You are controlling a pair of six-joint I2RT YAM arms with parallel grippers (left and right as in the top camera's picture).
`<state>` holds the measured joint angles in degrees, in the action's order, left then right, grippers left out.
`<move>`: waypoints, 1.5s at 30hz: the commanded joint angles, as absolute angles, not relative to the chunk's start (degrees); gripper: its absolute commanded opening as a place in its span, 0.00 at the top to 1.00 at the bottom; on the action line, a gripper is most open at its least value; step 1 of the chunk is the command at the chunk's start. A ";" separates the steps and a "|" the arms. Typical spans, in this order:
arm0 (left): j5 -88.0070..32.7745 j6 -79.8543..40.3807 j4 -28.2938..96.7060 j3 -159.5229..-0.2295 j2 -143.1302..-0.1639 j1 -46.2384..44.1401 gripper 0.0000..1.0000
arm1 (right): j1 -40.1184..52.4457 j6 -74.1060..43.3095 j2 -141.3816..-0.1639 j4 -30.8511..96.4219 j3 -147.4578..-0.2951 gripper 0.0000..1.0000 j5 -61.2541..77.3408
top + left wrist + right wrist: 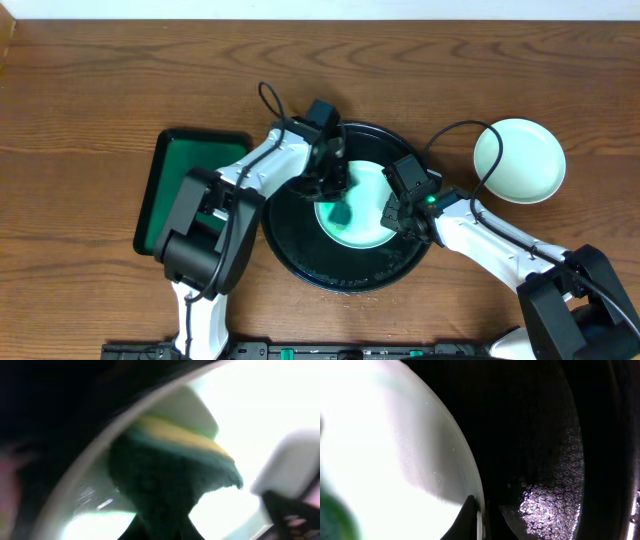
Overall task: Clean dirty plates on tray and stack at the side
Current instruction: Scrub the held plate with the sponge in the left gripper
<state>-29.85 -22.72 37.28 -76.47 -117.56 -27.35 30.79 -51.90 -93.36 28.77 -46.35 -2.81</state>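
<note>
Closest to the lens, a green-and-yellow sponge [170,480] is seen pinched in the left gripper [335,188]. At frame centre the black tray [300,250] is occupied by a teal-smeared plate [368,200], onto which the sponge is pressed. Its right rim is nipped by the right gripper [395,215]. A second plate [519,160] is seen on the table [100,80] at upper right, apart from the tray.

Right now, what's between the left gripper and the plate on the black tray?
A green-and-yellow sponge, clamped in the left gripper and resting on the plate. The left wrist view shows it clearly; overhead it is only a teal patch.
</note>
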 commanded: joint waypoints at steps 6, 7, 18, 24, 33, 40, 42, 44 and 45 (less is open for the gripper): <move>-43.11 -29.61 24.69 -74.96 -122.61 -29.91 0.93 | 31.92 -50.09 -96.97 32.18 -43.07 0.99 -3.40; -43.11 -30.37 23.86 -74.96 -122.61 -29.78 0.93 | 31.92 -50.09 -96.97 32.38 -43.07 0.99 -3.40; -27.70 -33.28 28.69 -74.96 -122.65 -21.41 0.93 | 31.94 -50.09 -96.97 35.20 -43.07 0.99 -2.96; -20.36 -30.04 37.69 -74.96 -122.65 -17.23 0.93 | 31.92 -50.09 -96.97 35.14 -43.07 0.99 -2.96; -14.04 -21.39 46.85 -74.96 -122.65 -20.10 0.93 | 31.92 -50.09 -96.97 35.14 -43.07 0.99 -2.96; -23.51 -10.63 52.75 -74.96 -122.65 -25.98 0.93 | 31.92 -50.09 -96.97 34.48 -43.07 0.99 -2.98; -28.67 -10.07 52.34 -74.96 -122.65 -27.70 0.93 | 31.92 -50.11 -96.97 34.24 -43.07 0.99 -2.98; -33.39 -10.07 51.11 -74.96 -122.65 -29.15 0.93 | 31.92 -50.11 -96.97 34.13 -43.07 0.99 -2.98; -35.51 -10.07 50.30 -74.96 -122.65 -29.93 0.93 | 31.92 -50.11 -96.97 34.06 -43.07 0.99 -2.98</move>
